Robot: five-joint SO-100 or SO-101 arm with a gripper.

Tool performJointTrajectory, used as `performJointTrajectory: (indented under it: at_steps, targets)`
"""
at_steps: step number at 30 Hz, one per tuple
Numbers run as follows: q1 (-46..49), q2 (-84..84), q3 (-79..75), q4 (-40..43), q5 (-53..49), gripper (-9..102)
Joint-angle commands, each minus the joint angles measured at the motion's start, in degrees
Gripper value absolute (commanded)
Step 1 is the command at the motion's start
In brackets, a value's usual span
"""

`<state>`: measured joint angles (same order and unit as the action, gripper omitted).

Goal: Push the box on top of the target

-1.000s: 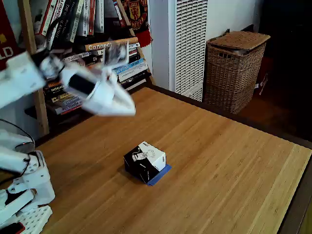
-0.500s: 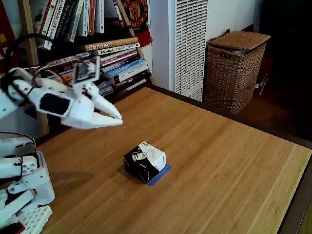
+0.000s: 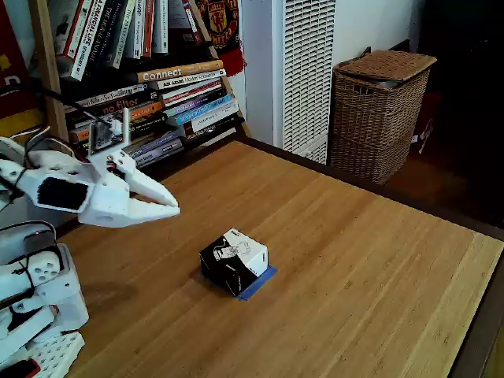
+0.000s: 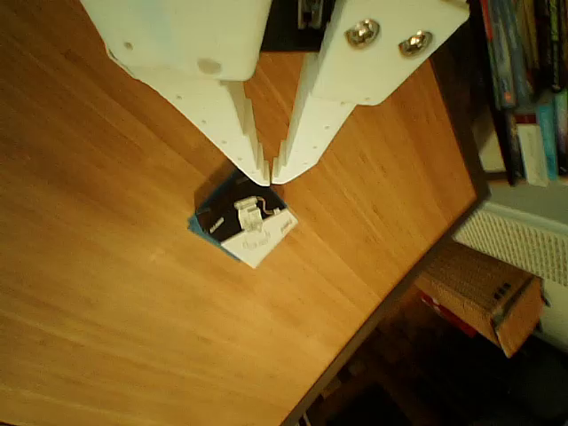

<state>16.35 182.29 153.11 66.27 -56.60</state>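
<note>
The box [image 3: 234, 261], a small black cube with a white printed top, sits on the wooden table and covers most of the target [image 3: 261, 282], whose blue tape peeks out at the box's near right edge. In the other view the box [image 4: 247, 221] lies just below my fingertips, with a sliver of the blue target [image 4: 194, 227] at its left corner. My white gripper [image 3: 175, 209] hovers above the table, up and to the left of the box, clear of it. Its jaws are shut, tips together, with nothing between them [image 4: 270, 178].
A wicker basket [image 3: 379, 112] stands off the table's far right edge. A bookshelf [image 3: 142, 87] full of books is behind the arm at the back left. The arm's white base [image 3: 35, 303] sits at the left table edge. Bare wood [image 3: 370, 283] stretches right of the box.
The arm has swung down and back to the left, away from the box, lowering toward its base. The box has stayed where it was on the target.
</note>
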Motion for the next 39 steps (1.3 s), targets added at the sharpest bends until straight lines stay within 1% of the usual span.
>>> performJointTrajectory:
  at_steps: [1, 10, 24, 31, 39]
  targets:
    - [0.18, 6.42, 0.88, 2.99, -1.23, 0]
    - [0.26, 11.34, 4.75, 6.33, -3.25, 0]
    - [-0.44, 11.34, 7.03, 6.42, -6.86, 0]
    - [-1.49, 11.34, 7.12, 9.76, -5.10, 0]
    - [-1.76, 11.34, 7.21, 9.76, -5.01, 0]
